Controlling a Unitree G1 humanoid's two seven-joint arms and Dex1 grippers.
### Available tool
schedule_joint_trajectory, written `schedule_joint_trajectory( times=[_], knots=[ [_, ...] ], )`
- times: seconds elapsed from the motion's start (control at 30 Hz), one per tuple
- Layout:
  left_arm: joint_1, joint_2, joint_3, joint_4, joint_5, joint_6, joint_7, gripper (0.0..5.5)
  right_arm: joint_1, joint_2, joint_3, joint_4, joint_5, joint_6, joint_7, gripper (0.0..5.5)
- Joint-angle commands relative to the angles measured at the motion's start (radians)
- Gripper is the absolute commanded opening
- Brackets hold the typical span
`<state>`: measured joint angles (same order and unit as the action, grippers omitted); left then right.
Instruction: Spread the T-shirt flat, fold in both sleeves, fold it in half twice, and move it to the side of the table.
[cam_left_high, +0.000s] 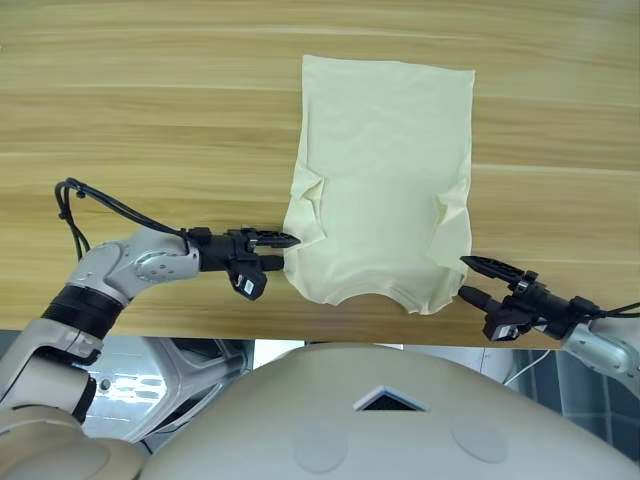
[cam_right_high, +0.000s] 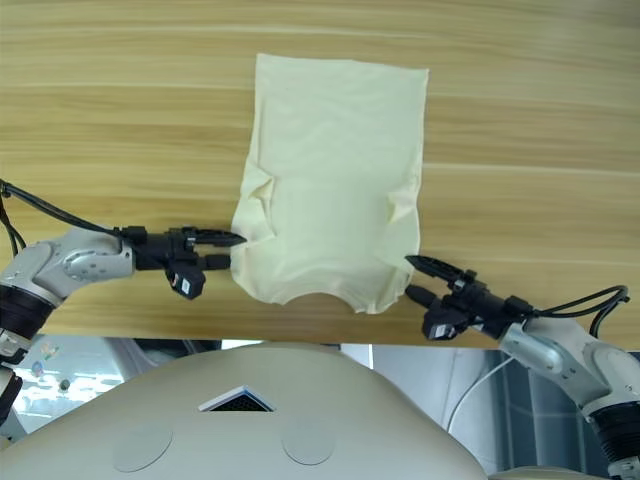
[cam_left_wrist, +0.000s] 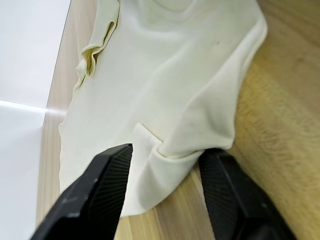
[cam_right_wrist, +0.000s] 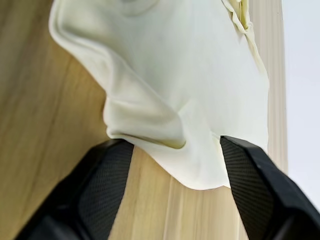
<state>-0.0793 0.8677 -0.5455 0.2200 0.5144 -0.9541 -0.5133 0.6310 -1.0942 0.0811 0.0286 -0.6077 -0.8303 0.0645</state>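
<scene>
Right, T-shirt (cam_left_high: 380, 170) lay on the wooden table (cam_left_high: 150, 120), sleeves tucked in, collar nearest the robot. Left gripper (cam_left_high: 283, 251) sat at the shirt's left collar-end corner, fingers spread around a cloth fold. Right gripper (cam_left_high: 468, 277) sat at the opposite corner, likewise spread around cloth.

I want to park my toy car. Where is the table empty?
Bare table left of the shirt, and a narrower strip to its right. Crowded at the shirt's near corners, where both jaws sit.
</scene>
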Motion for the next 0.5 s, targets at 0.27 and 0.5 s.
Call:
schedule_joint_trajectory(
  times=[0.27, 0.5],
  knots=[
    [0.049, -0.014, -0.068, 0.041, 0.085, 0.048, -0.076, 2.42, 0.332, -0.002, -0.073, -0.126, -0.072, 0.06, 0.042, 3.18],
    [0.043, -0.028, -0.072, 0.053, 0.089, 0.051, -0.067, 2.42, 0.222, 0.045, -0.013, -0.079, -0.097, 0.072, 0.067, 3.18]
  ],
)
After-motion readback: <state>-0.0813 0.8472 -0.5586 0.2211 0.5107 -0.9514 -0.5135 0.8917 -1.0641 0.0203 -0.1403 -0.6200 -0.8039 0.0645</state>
